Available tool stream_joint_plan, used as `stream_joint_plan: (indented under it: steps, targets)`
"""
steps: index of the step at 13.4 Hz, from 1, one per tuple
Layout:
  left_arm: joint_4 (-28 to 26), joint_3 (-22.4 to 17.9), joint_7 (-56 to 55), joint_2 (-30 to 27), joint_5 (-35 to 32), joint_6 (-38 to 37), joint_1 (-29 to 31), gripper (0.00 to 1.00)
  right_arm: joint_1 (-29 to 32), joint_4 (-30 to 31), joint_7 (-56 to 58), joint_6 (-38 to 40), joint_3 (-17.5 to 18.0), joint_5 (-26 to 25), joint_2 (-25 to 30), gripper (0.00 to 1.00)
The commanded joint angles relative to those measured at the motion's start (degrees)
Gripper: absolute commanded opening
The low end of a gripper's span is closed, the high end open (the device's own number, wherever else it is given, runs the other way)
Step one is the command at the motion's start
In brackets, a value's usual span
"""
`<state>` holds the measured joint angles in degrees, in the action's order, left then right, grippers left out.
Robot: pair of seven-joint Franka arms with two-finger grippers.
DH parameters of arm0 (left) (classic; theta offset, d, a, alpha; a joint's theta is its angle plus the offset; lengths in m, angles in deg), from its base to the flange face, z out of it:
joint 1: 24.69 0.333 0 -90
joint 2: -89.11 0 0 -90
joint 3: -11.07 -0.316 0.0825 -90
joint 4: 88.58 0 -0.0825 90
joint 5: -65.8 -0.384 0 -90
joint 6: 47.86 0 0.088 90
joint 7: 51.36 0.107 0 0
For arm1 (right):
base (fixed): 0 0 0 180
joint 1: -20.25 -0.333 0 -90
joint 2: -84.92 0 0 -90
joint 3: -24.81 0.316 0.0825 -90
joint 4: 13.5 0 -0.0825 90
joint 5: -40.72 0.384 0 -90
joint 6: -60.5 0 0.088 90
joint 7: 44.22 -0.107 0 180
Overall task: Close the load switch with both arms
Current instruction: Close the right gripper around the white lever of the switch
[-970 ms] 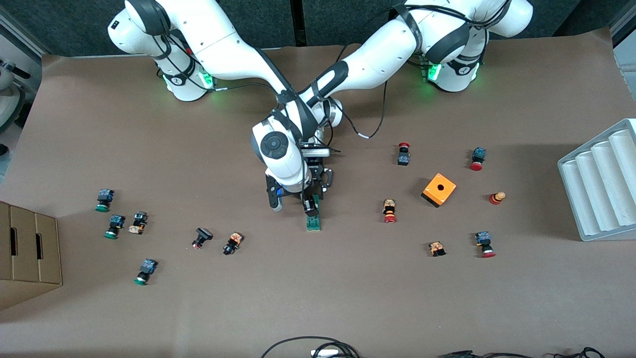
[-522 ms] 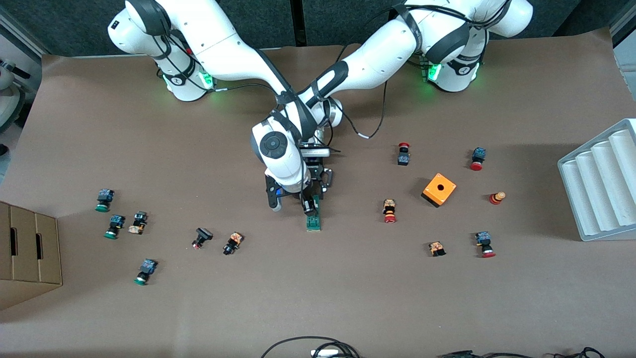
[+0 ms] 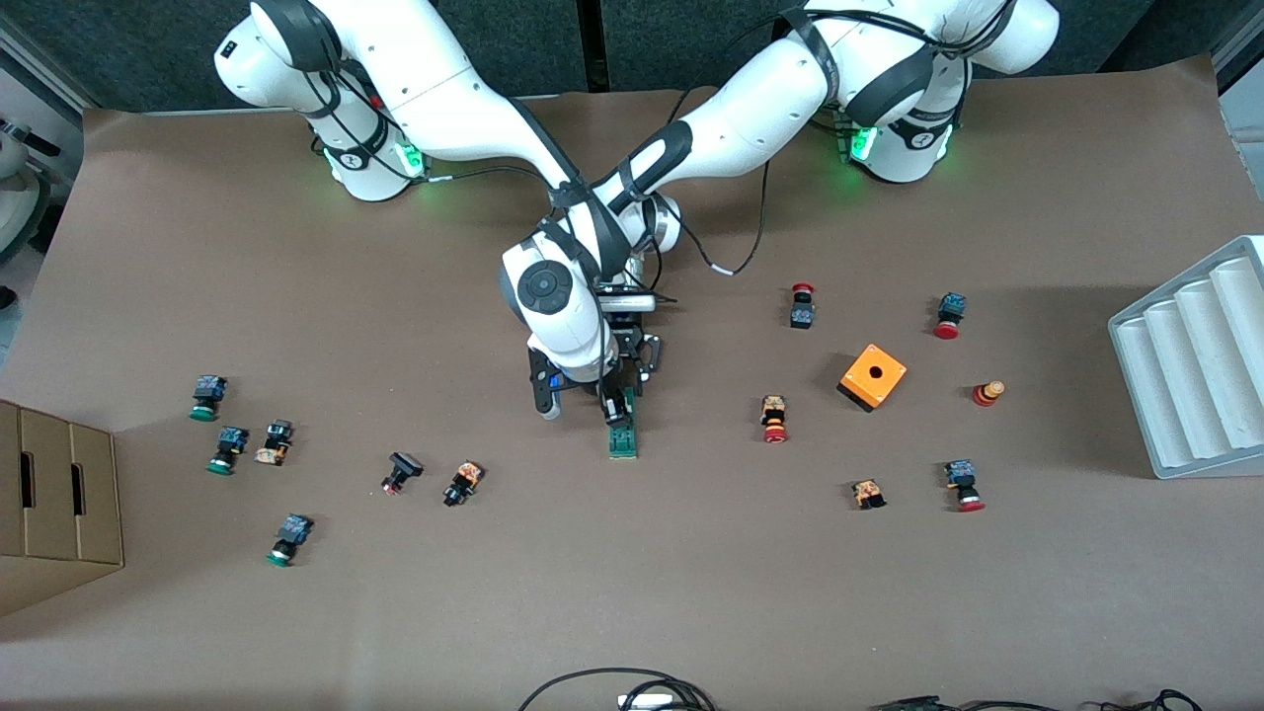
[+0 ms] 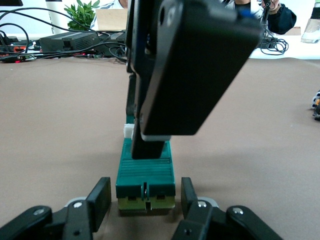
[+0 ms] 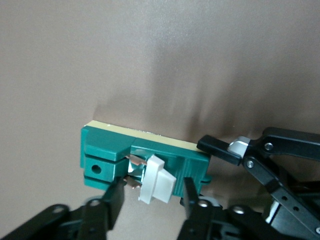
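The green load switch (image 3: 622, 440) lies on the brown table mid-way between the arms. In the left wrist view the switch (image 4: 146, 170) has its end between the fingers of my left gripper (image 4: 145, 190), which is open with a small gap on each side. My right gripper (image 5: 153, 187) is open, with one finger on each side of the white tab (image 5: 157, 180), which sticks out of the switch (image 5: 105, 150). In the front view my right gripper (image 3: 617, 403) is over the switch, and my left gripper is mostly hidden under the right hand.
An orange square box (image 3: 873, 376) and several push buttons (image 3: 774, 418) lie toward the left arm's end. More buttons (image 3: 461, 482) lie toward the right arm's end, by a cardboard box (image 3: 59, 494). A grey ribbed tray (image 3: 1195, 365) stands at the left arm's table edge.
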<state>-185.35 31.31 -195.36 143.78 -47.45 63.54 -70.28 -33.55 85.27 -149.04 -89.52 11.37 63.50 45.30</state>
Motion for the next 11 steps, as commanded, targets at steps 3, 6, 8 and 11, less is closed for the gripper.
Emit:
stream_joint_plan:
  steps: [3,6,8,11]
  targets:
    - [1.5,-0.47,-0.93,0.97,-1.01,-0.92,-0.81,0.65,-0.26,-0.24,0.14,-0.98,-0.36,1.66,-0.19,0.41]
    - [1.42,-0.47,-0.93,0.97,-1.01,-0.92,-0.81,0.65,0.1,-0.59,0.23,-0.72,-0.36,1.66,0.16,0.41]
    - [1.42,-0.47,-0.93,0.97,-1.01,-0.92,-0.81,0.65,0.36,-0.86,0.23,-0.63,-0.36,1.66,0.16,0.4]
    - [1.42,-0.47,-0.93,0.97,-1.01,-0.92,-0.81,0.65,1.24,-1.91,0.32,0.68,-0.36,1.75,0.25,0.4]
